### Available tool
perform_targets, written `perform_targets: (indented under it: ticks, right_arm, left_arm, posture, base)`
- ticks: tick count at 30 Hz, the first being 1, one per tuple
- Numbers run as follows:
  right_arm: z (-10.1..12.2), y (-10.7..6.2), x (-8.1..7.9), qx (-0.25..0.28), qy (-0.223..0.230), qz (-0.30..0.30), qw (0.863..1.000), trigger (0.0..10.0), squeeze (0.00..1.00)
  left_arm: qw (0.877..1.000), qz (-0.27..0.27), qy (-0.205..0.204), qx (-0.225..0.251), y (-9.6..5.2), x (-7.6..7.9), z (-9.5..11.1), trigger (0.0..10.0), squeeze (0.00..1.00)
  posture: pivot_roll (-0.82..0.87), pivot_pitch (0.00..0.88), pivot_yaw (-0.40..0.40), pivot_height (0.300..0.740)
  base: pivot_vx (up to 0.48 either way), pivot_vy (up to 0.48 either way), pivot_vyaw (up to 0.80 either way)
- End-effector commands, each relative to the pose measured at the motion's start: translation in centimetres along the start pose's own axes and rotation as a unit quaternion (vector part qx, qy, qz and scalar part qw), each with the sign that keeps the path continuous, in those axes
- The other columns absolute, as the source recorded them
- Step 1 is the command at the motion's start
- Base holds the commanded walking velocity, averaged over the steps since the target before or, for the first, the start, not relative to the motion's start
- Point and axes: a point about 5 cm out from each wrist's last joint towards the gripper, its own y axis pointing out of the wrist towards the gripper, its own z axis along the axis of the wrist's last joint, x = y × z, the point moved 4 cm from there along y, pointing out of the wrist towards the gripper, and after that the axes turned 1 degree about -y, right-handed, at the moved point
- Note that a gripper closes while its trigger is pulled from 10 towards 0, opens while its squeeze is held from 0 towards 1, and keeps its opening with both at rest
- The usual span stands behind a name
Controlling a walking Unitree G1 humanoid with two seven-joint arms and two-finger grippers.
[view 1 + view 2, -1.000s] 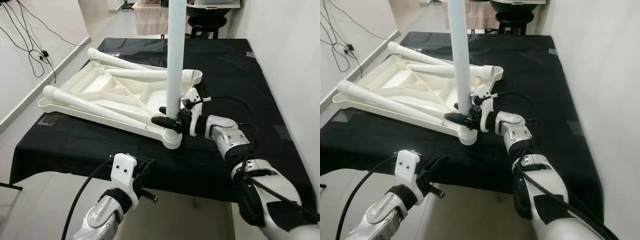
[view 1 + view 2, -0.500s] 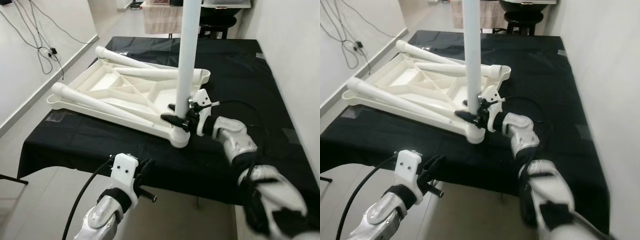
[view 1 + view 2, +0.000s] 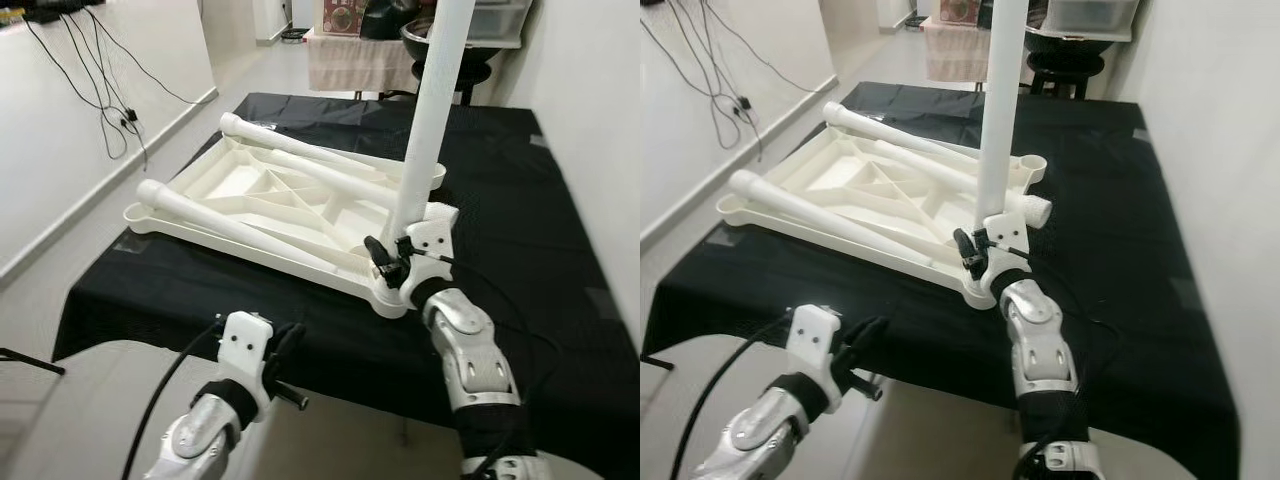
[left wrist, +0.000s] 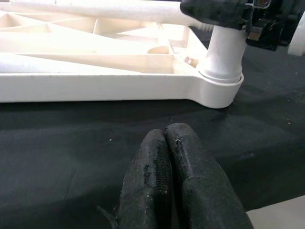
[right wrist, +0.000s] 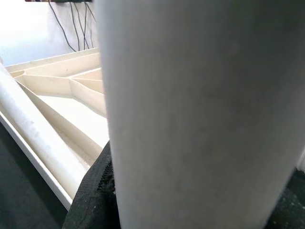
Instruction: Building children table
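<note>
From the left eye we see the tabletop (image 3: pixel 250 200) upside down on the black cloth (image 3: pixel 520 200), one leg (image 3: pixel 425 120) upright in its near corner socket. The right gripper (image 3: pixel 385 262) clamps that leg near its base. In the left wrist view, the left gripper (image 4: pixel 164 183) hangs before the cloth edge, fingers pressed together, holding nothing. The right wrist view shows the leg close up.

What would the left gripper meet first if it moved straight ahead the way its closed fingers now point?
Most likely the left gripper would meet the white tabletop's near edge rail, beside the upright leg; depth is uncertain.
</note>
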Motion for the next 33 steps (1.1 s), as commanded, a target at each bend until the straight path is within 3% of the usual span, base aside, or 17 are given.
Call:
perform_targets:
  ticks: [1,2,3,4,5,9,10,11,12,13,16,17,20,25,26,29,33]
  right_arm:
    - [-5.6,-1.3,1.4,-0.116,-0.013,-0.033,0.993,7.8,0.0]
    - [-5.4,-1.1,1.7,-0.112,-0.017,-0.03,0.993,10.0,0.54]
    - [-4.8,-0.7,1.6,-0.106,-0.013,-0.019,0.994,10.0,1.0]
    - [-4.4,-0.5,1.5,-0.101,-0.01,-0.011,0.995,10.0,1.0]
    - [-2.5,0.5,1.2,-0.073,0.031,0.01,0.997,10.0,1.0]
    - [-0.8,1.1,0.8,-0.047,0.048,0.038,0.997,10.0,1.0]
    - [0.4,1.9,0.3,-0.025,0.052,0.086,0.995,10.0,0.0]
    - [0.4,1.9,0.3,-0.025,0.052,0.086,0.995,10.0,0.0]
    - [1.6,2.6,-0.2,-0.006,0.054,0.142,0.988,10.0,0.0]
    - [1.6,2.6,-0.2,-0.006,0.054,0.142,0.988,10.0,0.0]
    - [3.6,3.3,-0.8,0.02,0.034,0.227,0.973,10.0,0.0]
    - [3.6,3.3,-0.8,0.02,0.034,0.227,0.973,10.0,0.0]
    - [4.5,3.5,-2.0,0.022,0.006,0.304,0.952,10.0,0.0]
    - [4.5,3.8,-2.3,0.013,0.001,0.331,0.944,10.0,0.0]
    - [4.5,3.9,-2.4,0.009,0.013,0.334,0.942,0.0,0.0]
    - [4.1,3.7,-2.9,-0.005,0.021,0.369,0.929,0.0,0.0]
    - [3.6,3.8,-3.0,-0.015,0.019,0.37,0.929,0.0,0.0]
  left_arm:
    - [1.0,0.003,-0.002,-0.004,-0.1,-0.2,-0.3,10.0,0.0]
    - [1.0,0.002,-0.003,-0.005,-0.1,-0.2,-0.4,10.0,0.0]
    - [1.0,0.0,-0.005,-0.005,0.0,-0.2,-0.4,10.0,0.0]
    - [1.0,0.0,-0.006,-0.005,0.0,-0.2,-0.4,10.0,0.0]
    - [1.0,-0.001,-0.008,-0.005,0.0,-0.1,-0.5,10.0,0.0]
    - [1.0,-0.002,-0.008,-0.005,0.1,-0.1,-0.5,10.0,0.0]
    - [1.0,-0.002,-0.008,-0.005,0.1,-0.1,-0.5,10.0,0.0]
    - [1.0,-0.002,-0.008,-0.005,0.1,-0.1,-0.5,10.0,0.0]
    - [1.0,-0.002,-0.008,-0.004,0.1,-0.1,-0.5,10.0,0.0]
    - [1.0,-0.002,-0.008,-0.004,0.1,-0.1,-0.5,10.0,0.0]
    - [1.0,-0.001,-0.008,-0.002,0.2,0.0,-0.4,10.0,0.0]
    - [1.0,-0.001,-0.008,-0.002,0.2,0.0,-0.4,10.0,0.0]
    - [1.0,-0.001,-0.01,-0.002,0.1,0.2,-0.4,10.0,0.0]
    - [1.0,-0.001,-0.012,-0.001,0.0,0.4,-0.3,10.0,0.0]
    - [1.0,-0.001,-0.013,-0.001,-0.1,0.5,-0.3,10.0,0.0]
    - [1.0,-0.001,-0.017,-0.001,-0.3,0.7,-0.2,10.0,0.0]
    - [1.0,-0.001,-0.018,-0.001,-0.4,0.7,-0.2,10.0,0.0]
  posture:
    - [-0.01,0.109,0.016,0.74]
    - [-0.01,0.108,0.016,0.74]
    - [-0.01,0.109,0.016,0.74]
    - [-0.01,0.109,0.016,0.74]
    - [-0.01,0.106,0.015,0.74]
    - [0.0,0.104,0.015,0.74]
    - [0.0,0.103,0.014,0.74]
    - [0.0,0.103,0.014,0.74]
    - [0.01,0.102,0.013,0.74]
    - [0.01,0.102,0.013,0.74]
    - [0.01,0.103,0.01,0.74]
    - [0.01,0.103,0.01,0.74]
    - [0.02,0.108,0.01,0.74]
    - [0.03,0.117,0.007,0.74]
    - [0.04,0.122,0.006,0.74]
    - [0.04,0.13,0.005,0.74]
    - [0.05,0.135,0.007,0.74]
  base:
    - [0.0,0.0,0.0]
    - [0.0,0.0,0.0]
    - [0.0,0.0,0.0]
    - [0.0,0.0,0.0]
    - [0.0,0.0,0.0]
    - [0.0,0.0,0.0]
    - [0.0,0.0,0.0]
    - [0.0,0.0,0.0]
    - [0.0,0.0,0.0]
    - [0.0,0.0,0.0]
    - [0.0,0.0,0.0]
    - [0.0,0.0,0.0]
    - [0.0,0.0,0.0]
    - [0.0,0.0,0.0]
    - [0.0,0.0,0.0]
    - [0.0,0.0,0.0]
    - [0.0,0.0,0.0]
